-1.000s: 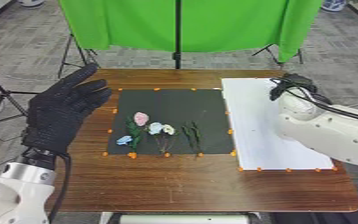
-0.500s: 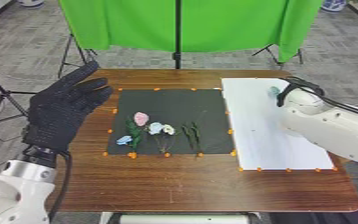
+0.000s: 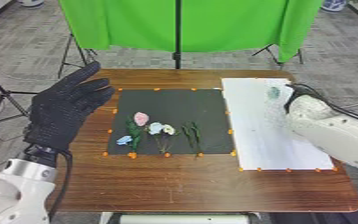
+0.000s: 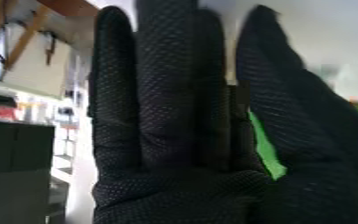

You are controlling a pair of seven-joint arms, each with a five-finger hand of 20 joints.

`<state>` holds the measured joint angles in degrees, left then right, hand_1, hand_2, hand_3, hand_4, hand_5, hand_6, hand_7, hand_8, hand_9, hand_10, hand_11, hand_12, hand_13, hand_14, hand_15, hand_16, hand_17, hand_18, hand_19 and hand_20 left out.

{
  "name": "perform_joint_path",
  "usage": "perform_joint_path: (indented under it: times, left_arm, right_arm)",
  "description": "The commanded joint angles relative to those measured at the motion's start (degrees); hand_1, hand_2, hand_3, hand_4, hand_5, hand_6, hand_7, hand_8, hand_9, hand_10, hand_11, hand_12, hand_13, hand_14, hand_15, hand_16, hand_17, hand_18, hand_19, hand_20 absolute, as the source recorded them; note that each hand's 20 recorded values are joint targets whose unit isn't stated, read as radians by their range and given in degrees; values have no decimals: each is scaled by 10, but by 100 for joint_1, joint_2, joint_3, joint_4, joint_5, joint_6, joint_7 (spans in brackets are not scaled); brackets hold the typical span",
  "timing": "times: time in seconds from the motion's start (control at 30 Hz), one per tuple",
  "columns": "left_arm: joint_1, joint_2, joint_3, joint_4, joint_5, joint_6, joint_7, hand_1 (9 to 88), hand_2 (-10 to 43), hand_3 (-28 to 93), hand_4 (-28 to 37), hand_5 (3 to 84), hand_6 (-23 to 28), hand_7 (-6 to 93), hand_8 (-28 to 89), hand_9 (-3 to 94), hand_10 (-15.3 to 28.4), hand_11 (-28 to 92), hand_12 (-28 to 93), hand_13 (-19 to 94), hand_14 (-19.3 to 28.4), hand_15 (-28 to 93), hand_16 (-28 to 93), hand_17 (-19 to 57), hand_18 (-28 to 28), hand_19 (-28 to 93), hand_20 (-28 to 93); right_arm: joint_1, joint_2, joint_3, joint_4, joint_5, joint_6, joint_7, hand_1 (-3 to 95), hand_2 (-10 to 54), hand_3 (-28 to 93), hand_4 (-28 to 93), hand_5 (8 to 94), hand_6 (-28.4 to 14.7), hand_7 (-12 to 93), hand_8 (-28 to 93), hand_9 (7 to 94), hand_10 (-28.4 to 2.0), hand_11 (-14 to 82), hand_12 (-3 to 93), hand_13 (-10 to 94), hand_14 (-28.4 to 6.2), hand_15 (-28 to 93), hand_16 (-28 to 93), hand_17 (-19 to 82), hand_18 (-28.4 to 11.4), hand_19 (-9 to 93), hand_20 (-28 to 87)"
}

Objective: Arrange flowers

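right hand (image 3: 290, 103), fingers straight together, has shifted toward 4 o'clock, exposing pale green patch (image 3: 273, 93) at white sheet's (image 3: 280, 135) 12 o'clock.

In the head view, my right arm (image 3: 340, 131) hides most of my right hand (image 3: 292, 95) and part of the white sheet (image 3: 269, 145), and the picture's edge cuts that arm off. I can't make out the blurred pale green patch (image 3: 273, 92), nor tell the thin flower stems (image 3: 164, 145) apart; my right wrist view blurs the room behind.
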<state>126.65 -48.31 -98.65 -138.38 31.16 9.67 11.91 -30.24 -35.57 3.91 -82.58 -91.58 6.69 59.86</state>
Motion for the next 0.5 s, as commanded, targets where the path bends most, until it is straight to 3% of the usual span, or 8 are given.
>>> perform_joint_path:
  times: [0.03, 0.17, 0.23, 0.33, 0.5]
  left_arm:
    - [56, -83, 3, 22, 28, -29, -46, 244, 73, 769, -217, 380, 101, 152, -98, 342, 219, 299, 122, 239, 284, 517, -87, -88, 260, 557, 273]
    - [135, -80, -32, -18, 30, 0, 13, 244, 73, 769, -217, 380, 101, 153, -98, 342, 220, 299, 121, 239, 284, 517, -87, -88, 260, 557, 273]
    - [127, -80, -46, -25, 36, -8, 0, 245, 74, 768, -217, 380, 101, 153, -98, 342, 220, 298, 121, 239, 284, 517, -87, -88, 260, 557, 273]
    - [170, -49, -73, -47, 28, 24, 51, 245, 73, 769, -217, 380, 101, 153, -98, 342, 220, 298, 122, 239, 284, 517, -87, -88, 260, 558, 272]
    - [178, -59, -106, -65, 40, 70, 24, 244, 74, 768, -217, 380, 102, 153, -98, 342, 220, 299, 123, 239, 284, 517, -87, -87, 259, 558, 272]
  right_arm:
    - [159, 141, -909, -163, -564, 838, -159, 582, -95, 657, -282, 845, 62, 166, -2, 930, -28, 34, 215, 922, 11, 257, 285, 553, -55, 810, -212]
    - [306, 139, -924, -360, -664, 1106, -168, 581, -95, 667, -283, 857, 56, 165, 2, 936, -34, 48, 221, 924, 13, 252, 298, 552, -49, 814, -186]
    - [138, 134, -524, -523, -758, 989, -219, 579, -95, 673, -283, 860, 56, 163, 6, 937, -34, 47, 223, 927, 11, 252, 302, 548, -53, 792, -110]
    - [148, 90, -369, -846, -967, 1183, -293, 573, -95, 688, -283, 862, 54, 165, 7, 937, -39, 53, 220, 928, 7, 260, 300, 546, -65, 803, -110]
    - [397, -174, -410, -1333, -1109, 1329, -708, 573, -95, 699, -283, 865, 49, 165, 11, 937, -45, 72, 215, 934, 0, 276, 293, 541, -80, 828, -115]
